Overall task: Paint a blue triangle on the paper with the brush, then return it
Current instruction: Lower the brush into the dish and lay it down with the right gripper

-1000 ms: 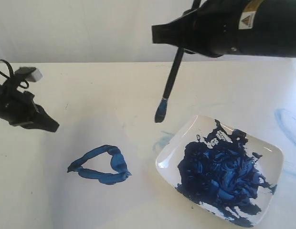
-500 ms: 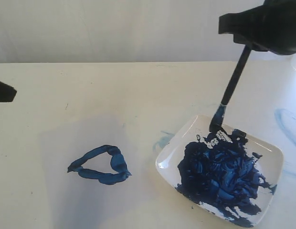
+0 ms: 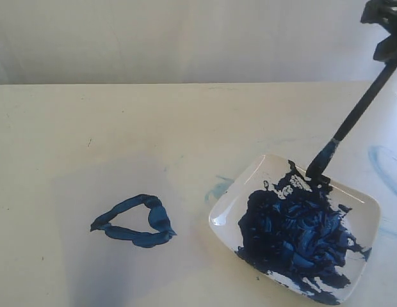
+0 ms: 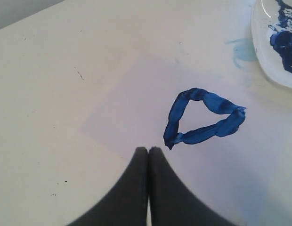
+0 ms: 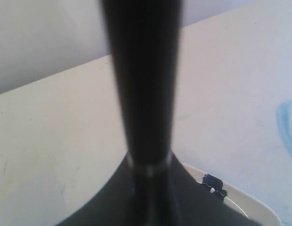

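The blue triangle (image 3: 134, 220) lies painted on the paper (image 3: 77, 204), left of a white dish (image 3: 224, 214) full of dark-blue paint. The black brush (image 3: 355, 118) slants down from the top right, its tip in the air, seen against the dish's far edge. My right gripper (image 3: 385, 25) is shut on the brush's upper handle. In the right wrist view, the brush (image 5: 143, 84) fills the middle between the jaws of that gripper (image 5: 148, 174). My left gripper (image 4: 148, 149) is shut and empty, held high above the table, off to the side. It is out of the exterior view.
The cream tabletop (image 3: 153, 121) carries faint light-blue smears at the far right (image 3: 384, 163) and beside the dish (image 3: 218, 188). A pale wall stands behind the table. The dish's rim (image 4: 263, 61) shows in a corner of the left wrist view.
My right gripper has carried the brush to the right, and its tip is still in the air, now seen against the dish's far edge. The left arm has drawn out of the exterior view.
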